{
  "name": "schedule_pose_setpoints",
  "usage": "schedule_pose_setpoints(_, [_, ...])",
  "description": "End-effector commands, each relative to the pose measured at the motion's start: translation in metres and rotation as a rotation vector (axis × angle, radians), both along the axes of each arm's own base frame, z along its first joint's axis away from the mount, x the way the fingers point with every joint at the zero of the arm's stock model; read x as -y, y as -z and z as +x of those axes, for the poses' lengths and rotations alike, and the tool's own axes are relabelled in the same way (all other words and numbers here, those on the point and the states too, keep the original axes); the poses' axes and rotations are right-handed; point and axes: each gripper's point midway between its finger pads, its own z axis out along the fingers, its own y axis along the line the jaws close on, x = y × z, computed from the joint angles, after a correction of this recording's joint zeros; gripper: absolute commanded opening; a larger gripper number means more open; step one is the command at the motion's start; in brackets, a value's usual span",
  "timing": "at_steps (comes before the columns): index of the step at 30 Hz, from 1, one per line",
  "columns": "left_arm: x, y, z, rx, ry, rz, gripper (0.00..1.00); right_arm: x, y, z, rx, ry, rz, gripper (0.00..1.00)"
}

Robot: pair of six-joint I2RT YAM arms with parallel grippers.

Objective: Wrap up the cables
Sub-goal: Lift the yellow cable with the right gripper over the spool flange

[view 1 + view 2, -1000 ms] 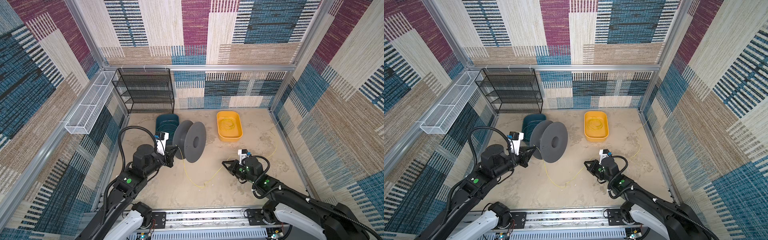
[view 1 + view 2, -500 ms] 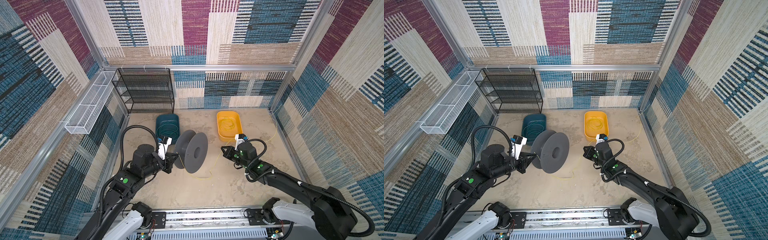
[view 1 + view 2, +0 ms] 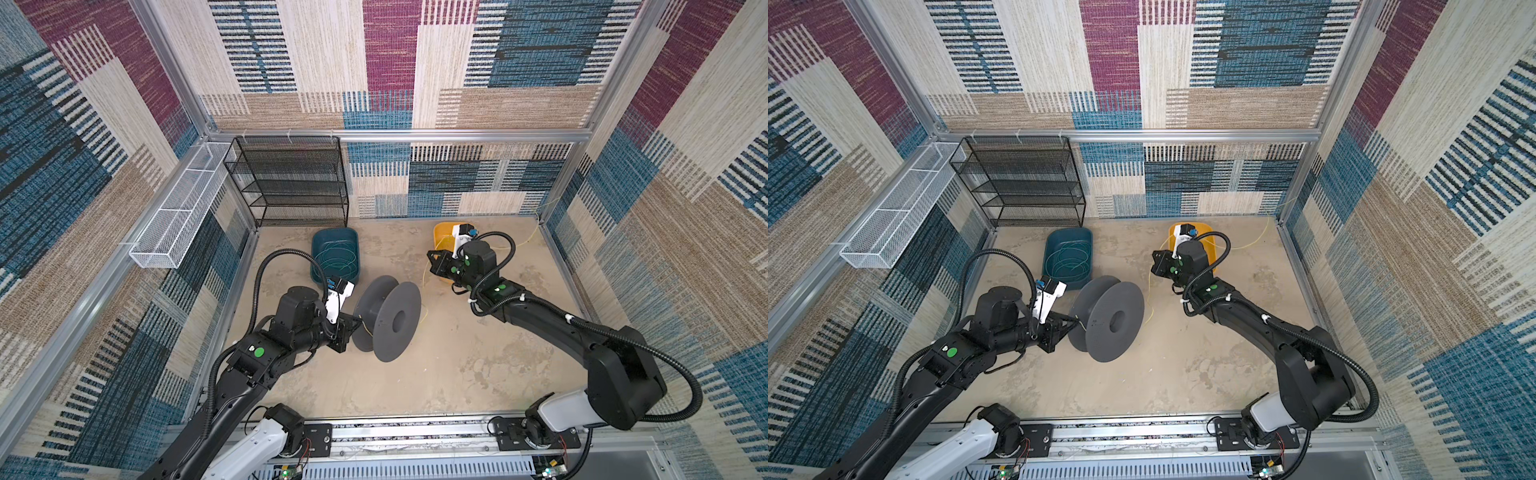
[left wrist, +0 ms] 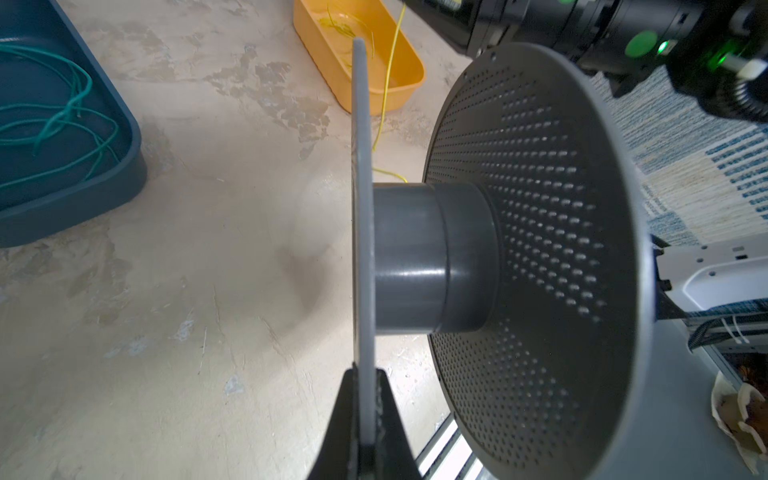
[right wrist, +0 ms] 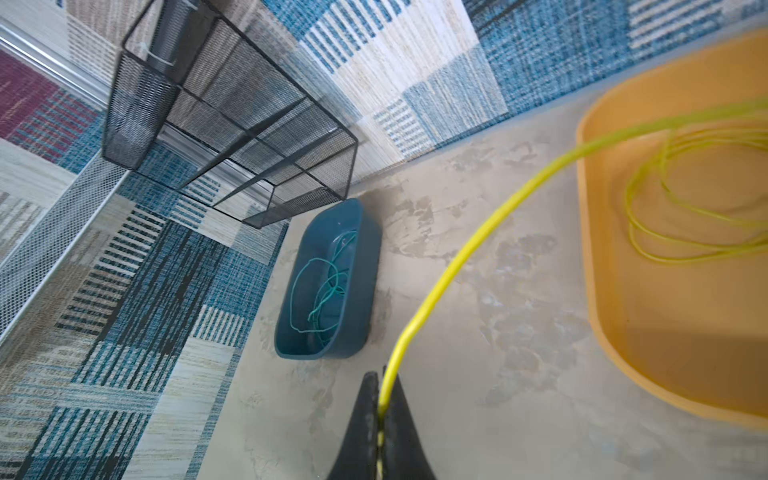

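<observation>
A dark grey spool (image 3: pixel 386 318) (image 3: pixel 1106 318) is held up off the floor, over its middle. My left gripper (image 3: pixel 353 326) (image 3: pixel 1073 324) (image 4: pixel 365 372) is shut on the rim of its near flange (image 4: pixel 360 208). The thin yellow cable (image 5: pixel 457 257) (image 4: pixel 388 83) runs from loops in the yellow tub (image 5: pixel 665 332) (image 3: pixel 442 237) (image 3: pixel 1208 232) across the floor to behind the spool; a strand (image 3: pixel 424 278) (image 3: pixel 1149 291) hangs below my right gripper. My right gripper (image 3: pixel 432 259) (image 3: pixel 1155 262) (image 5: pixel 382 372) hovers at the tub's near-left side, shut on that cable.
A blue tub (image 3: pixel 334 257) (image 5: pixel 328 282) holding a green cable sits behind the spool on the left. A black mesh shelf (image 3: pixel 291 183) stands at the back wall. A white wire basket (image 3: pixel 178 216) hangs on the left wall. The right arm hides most of the yellow tub.
My right gripper has carried the yellow cable from the front middle of the floor back to the yellow tub. The spool, held by my left gripper, has shifted toward the front.
</observation>
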Motion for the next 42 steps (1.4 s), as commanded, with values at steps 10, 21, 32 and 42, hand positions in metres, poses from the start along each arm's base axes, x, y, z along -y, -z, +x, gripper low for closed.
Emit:
schedule_pose_setpoints(10, [0.03, 0.029, 0.014, -0.051, 0.064, 0.188, 0.0, -0.03, -0.079, 0.012, 0.184, -0.126, 0.079, 0.0])
schedule_pose_setpoints(21, [0.03, 0.048, 0.062, -0.088, -0.142, 0.299, 0.0, -0.043, -0.11, -0.015, 0.226, -0.239, 0.174, 0.0])
schedule_pose_setpoints(32, [0.042, 0.053, 0.092, -0.079, -0.21, 0.339, 0.0, -0.068, -0.135, -0.049, 0.26, -0.351, 0.269, 0.0])
schedule_pose_setpoints(42, [0.039, 0.037, 0.123, -0.011, -0.326, 0.285, 0.0, -0.076, -0.138, -0.091, 0.269, -0.375, 0.321, 0.0])
